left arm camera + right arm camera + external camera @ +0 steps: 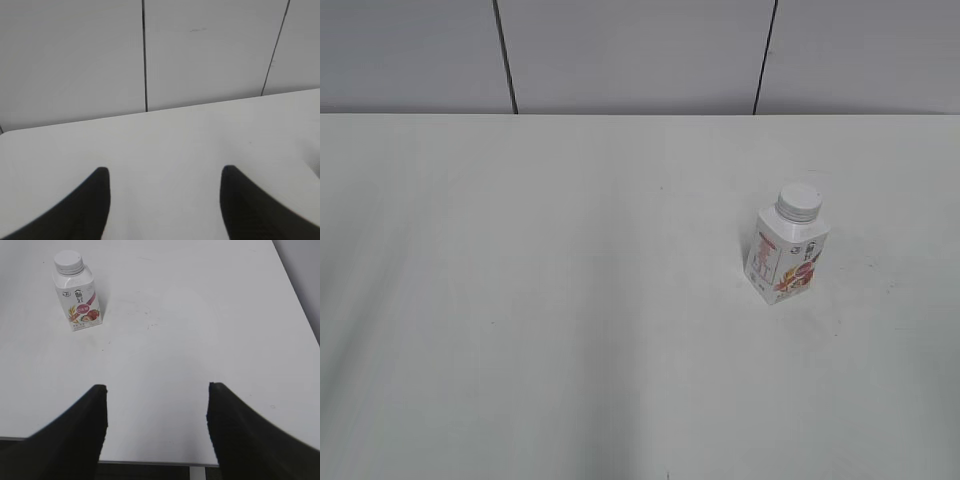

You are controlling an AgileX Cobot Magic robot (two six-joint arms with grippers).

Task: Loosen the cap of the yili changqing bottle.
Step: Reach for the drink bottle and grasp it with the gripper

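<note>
The yili changqing bottle (784,256) stands upright on the white table, right of centre in the exterior view, with its white cap (798,202) on top. It also shows in the right wrist view (77,295) at the upper left, cap (67,261) on. My right gripper (157,389) is open and empty, well short of the bottle and to its right, near the table's front edge. My left gripper (165,172) is open and empty over bare table; the bottle is out of its view. Neither gripper shows in the exterior view.
The white table (570,300) ends at a grey panelled wall (640,50) at the back. The table's front edge (150,462) shows under my right gripper, and its right edge (300,305) runs along the right of the right wrist view.
</note>
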